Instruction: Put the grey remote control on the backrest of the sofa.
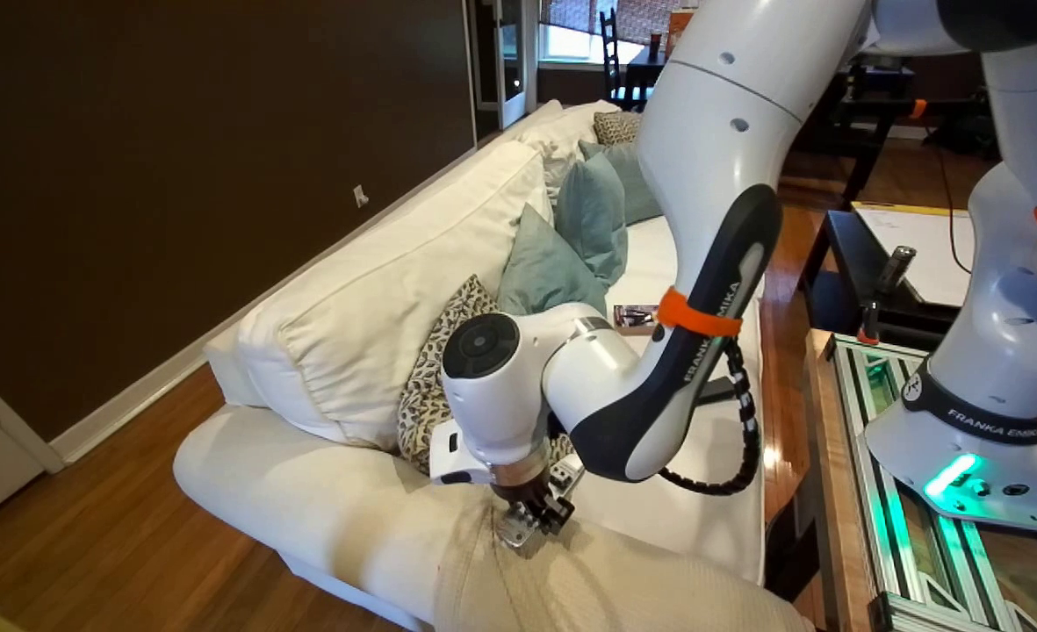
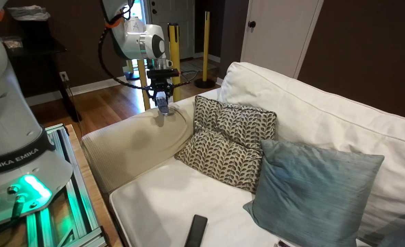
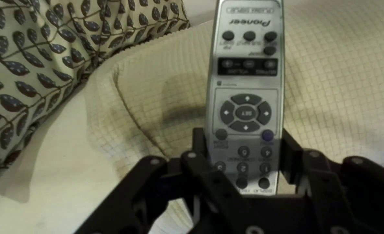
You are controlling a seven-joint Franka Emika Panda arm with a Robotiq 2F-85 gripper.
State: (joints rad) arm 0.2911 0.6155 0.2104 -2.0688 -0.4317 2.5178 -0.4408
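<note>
Closest, centred in your wrist view, your black two-fingered gripper (image 3: 244, 151) pinches the slim silver-grey plastic remote control (image 3: 245, 97) by its long edges, over the cream cloth-covered armrest (image 3: 335, 91). The long, puffy white fabric backrest of the sofa (image 2: 325, 116) spans the right of an exterior view. Farther off, at upper left there, you have a small see-through tub (image 2: 12, 44) holding pale pieces (image 2: 14, 45) and a black bin (image 2: 34, 31) with a whitish liner (image 2: 29, 14), contents hidden.

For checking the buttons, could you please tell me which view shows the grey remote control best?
The wrist view: the grey remote control faces the camera there, close up, most buttons distinct. In both exterior views it appears only small at the pincer, its buttons unreadable.
</note>
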